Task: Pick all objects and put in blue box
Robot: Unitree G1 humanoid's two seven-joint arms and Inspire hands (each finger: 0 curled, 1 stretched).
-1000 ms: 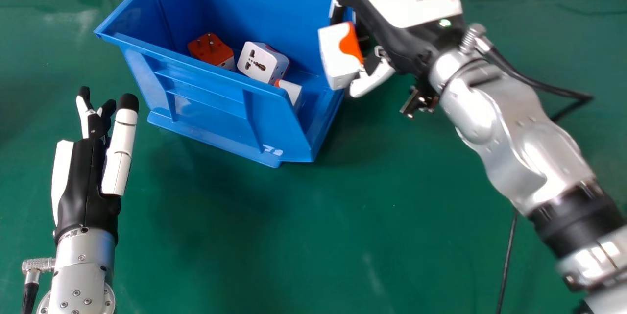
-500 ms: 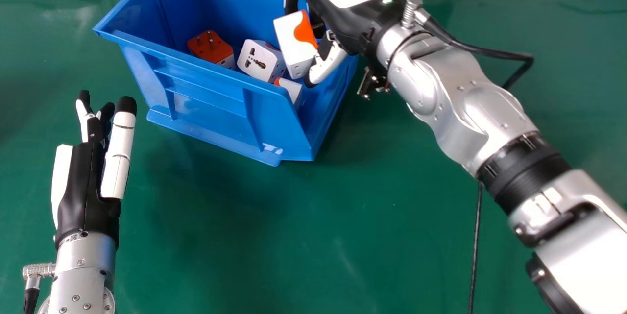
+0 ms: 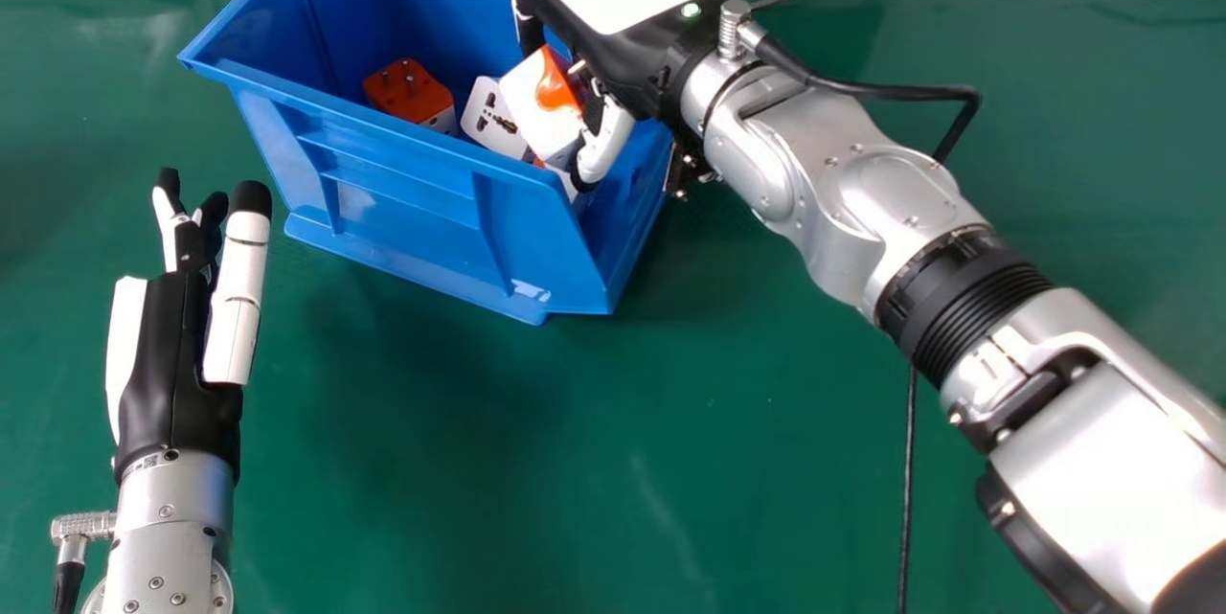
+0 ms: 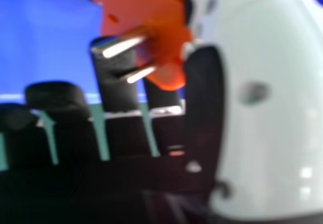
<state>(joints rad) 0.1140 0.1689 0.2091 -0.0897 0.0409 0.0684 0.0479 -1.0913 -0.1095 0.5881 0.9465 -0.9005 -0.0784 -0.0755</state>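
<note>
We work on a green table (image 3: 728, 461), with the blue box (image 3: 402, 197) standing upright on it, its open top free to take whatever we drop in. Our left hand (image 3: 177, 384) rests idle beside the box, its fingers relaxed and apart. Our right hand (image 3: 637, 54) comes over the box's right side, fingers and thumb clamped on a white-and-orange adapter (image 3: 541, 121); that pinch probably leaves the thumb free to swing away for a short drop. We carry this adapter within the box's opening, its metal pins (image 4: 121, 47) turned toward the palm; whether it touches anything beneath we cannot tell. Inside the box lie a white socket adapter (image 3: 488, 121) and an orange pinned adapter (image 3: 407, 92), seemingly just as they landed.
</note>
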